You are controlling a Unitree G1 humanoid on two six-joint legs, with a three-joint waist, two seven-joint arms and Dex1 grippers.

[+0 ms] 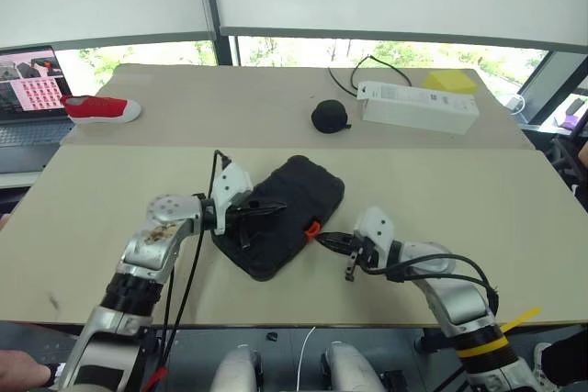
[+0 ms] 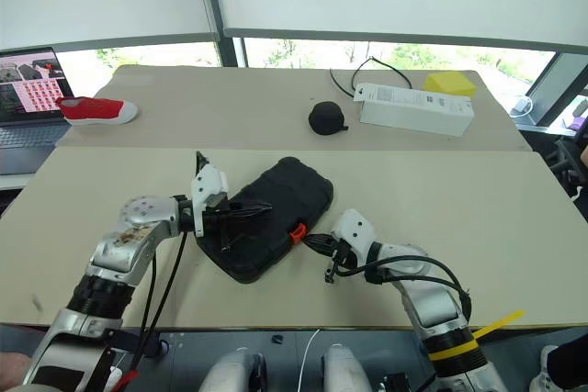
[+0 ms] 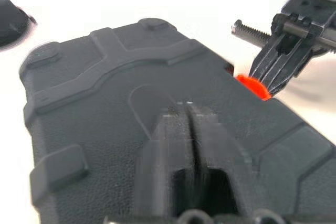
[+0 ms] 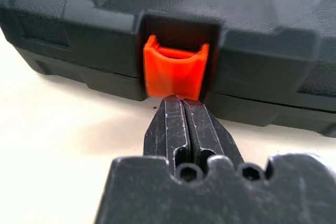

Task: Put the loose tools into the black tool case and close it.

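The black tool case (image 1: pixel 303 185) lies closed on the near table, turned at a slant. Its orange latch (image 4: pixel 176 74) faces my right side. My left gripper (image 1: pixel 276 209) lies over the textured lid (image 3: pixel 105 77), fingers shut together and holding nothing. My right gripper (image 4: pixel 181 102) is shut too, its tips right at the lower edge of the latch (image 1: pixel 313 228). In the left wrist view the right gripper (image 3: pixel 268 77) stands at the case's far edge by the latch (image 3: pixel 252 85). The loose tools are out of view.
On the far table lie a red shoe (image 1: pixel 101 109), a small round black pouch (image 1: pixel 330 117), a long white box (image 1: pixel 418 106) with a black cable, and a yellow object (image 1: pixel 450 81). A laptop (image 1: pixel 28 89) sits at the far left.
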